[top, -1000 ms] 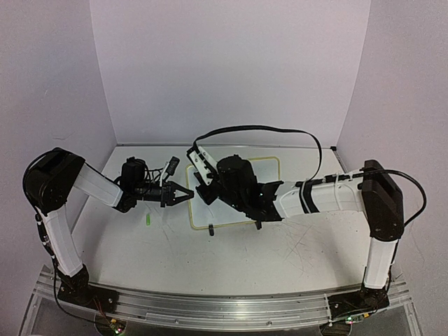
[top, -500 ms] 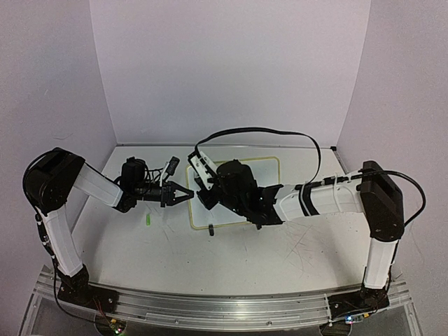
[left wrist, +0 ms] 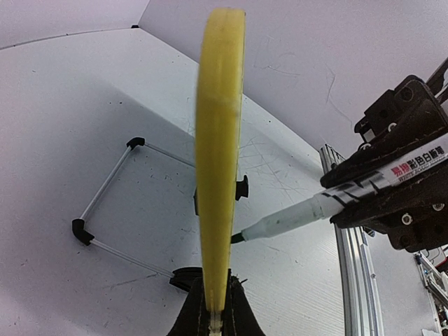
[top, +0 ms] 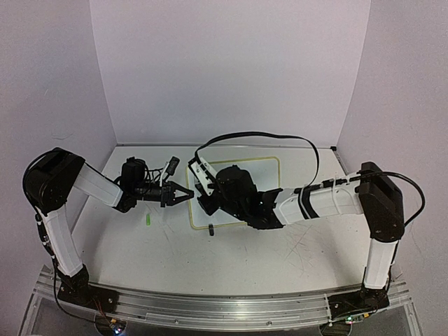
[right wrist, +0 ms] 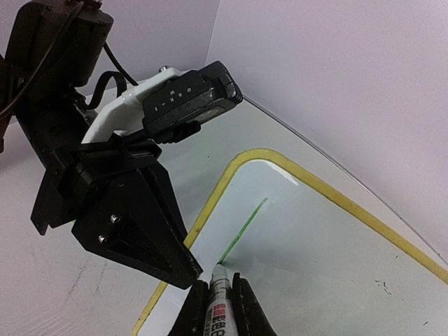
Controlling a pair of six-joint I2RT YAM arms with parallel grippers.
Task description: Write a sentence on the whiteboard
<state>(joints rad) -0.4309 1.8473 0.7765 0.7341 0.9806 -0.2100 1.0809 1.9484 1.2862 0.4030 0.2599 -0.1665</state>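
One big white desk [top: 231,262] fills the lower half of the top view. Two arms reach over it. The left arm [top: 94,185] comes in from the left side of the frame, and the right arm [top: 329,199] comes in from the right. They meet in the middle.

The whiteboard [right wrist: 329,259] sits on the desk there, partly hidden under the right arm. It is white with a yellow rim.

The left gripper [top: 186,194] is clamped on the left edge of the board, and its jaws pinch the yellow rim. The right gripper [right wrist: 218,311] is closed tight around a marker [left wrist: 301,213]. The marker is tilted, and its green tip touches the board near the left edge, just beside the left gripper.

The sentence [right wrist: 241,234] is only one thin green line, slanting up from the tip toward the rounded corner of the board.

A small green thing [top: 148,220] lies on the desk, to the left of the board and below the left gripper. I cannot tell what it is.
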